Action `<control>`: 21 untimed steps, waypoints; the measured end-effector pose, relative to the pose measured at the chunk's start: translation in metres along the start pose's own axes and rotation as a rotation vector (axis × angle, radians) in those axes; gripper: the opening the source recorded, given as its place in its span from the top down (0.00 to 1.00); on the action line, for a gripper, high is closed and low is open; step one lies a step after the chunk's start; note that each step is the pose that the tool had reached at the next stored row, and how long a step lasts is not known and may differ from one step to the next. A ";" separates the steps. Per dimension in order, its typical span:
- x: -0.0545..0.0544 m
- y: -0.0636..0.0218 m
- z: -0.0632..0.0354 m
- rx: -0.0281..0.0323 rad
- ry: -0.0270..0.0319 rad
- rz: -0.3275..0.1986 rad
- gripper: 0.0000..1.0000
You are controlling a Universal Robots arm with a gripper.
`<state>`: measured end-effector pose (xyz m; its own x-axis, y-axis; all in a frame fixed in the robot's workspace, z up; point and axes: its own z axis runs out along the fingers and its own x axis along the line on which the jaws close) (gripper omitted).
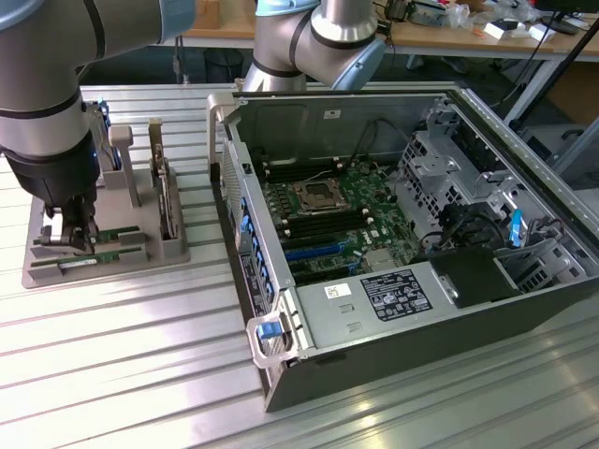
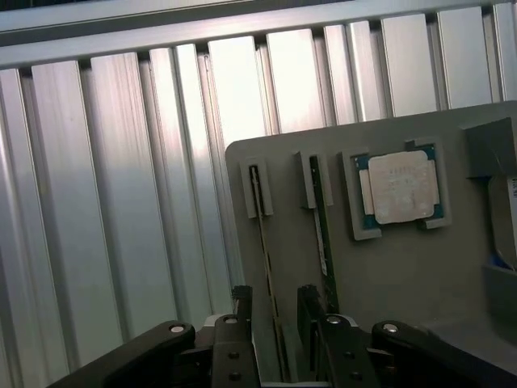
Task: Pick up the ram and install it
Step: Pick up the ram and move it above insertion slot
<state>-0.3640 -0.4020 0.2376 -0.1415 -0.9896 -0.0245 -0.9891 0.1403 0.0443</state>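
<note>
Over the grey fixture tray (image 1: 170, 251) at the exterior view's left, the arm is reaching straight down, with the claw (image 1: 73, 234) hanging low among the parts.

- Claw: the jaws are standing part open and gripping nothing. In the wrist view, the dark fingers (image 2: 242, 319) are sitting either side of a gap, and nothing is pinched between them.
- The ram (image 2: 264, 234) is standing on edge in a shallow slot of the tray (image 2: 404, 275). Its near end is running into the gap between the fingers, so the claw is straddling it rather than sitting beside it. Judging by this, the pick is lined up but not yet closed.
- Long axis: the stick is pointing away from the claw along the tray, roughly in line with the fingers' gap, so the flat faces are facing the pads.
- A twin stick (image 2: 321, 226) is lying parallel, just beside the first, its end passing close by one finger. That is the neighbour to avoid catching.
- Materials: the ram is showing as a thin, rigid board edge. The tray is matte moulded grey. The square processor (image 2: 401, 186) is showing a pale metal lid on a green rim. The ribbed aluminium table (image 1: 140, 374) is throwing glare.
- The open computer case (image 1: 562, 281) is lying well apart, toward the exterior view's right, with its green motherboard (image 1: 337, 215) exposed.
</note>
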 end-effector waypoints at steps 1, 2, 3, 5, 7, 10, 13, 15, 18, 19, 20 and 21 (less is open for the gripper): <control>0.000 0.0007 0.0006 0.0000 0.0000 0.000 0.64; 0.000 0.0016 0.0011 -0.0001 0.0001 0.000 0.64; 0.000 0.0023 0.0016 -0.0001 0.0001 0.000 0.64; 0.001 0.0035 0.0030 0.0001 -0.0001 0.000 0.64; 0.001 0.0043 0.0044 -0.0001 0.0001 -0.001 0.64; 0.001 0.0042 0.0072 -0.0015 0.0026 -0.060 0.64; 0.001 0.0037 0.0114 -0.0020 0.0041 -0.083 0.64; 0.001 0.0012 0.0141 -0.0022 0.0047 -0.093 0.64; 0.001 -0.0017 0.0173 -0.0025 0.0060 -0.104 0.64; 0.001 -0.0028 0.0190 -0.0025 0.0074 -0.113 0.64; 0.001 -0.0036 0.0203 -0.0028 0.0088 -0.122 0.64; 0.001 -0.0039 0.0208 -0.0028 0.0094 -0.126 0.64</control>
<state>-0.3611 -0.4030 0.2167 -0.0157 -0.9997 -0.0207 -0.9989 0.0148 0.0442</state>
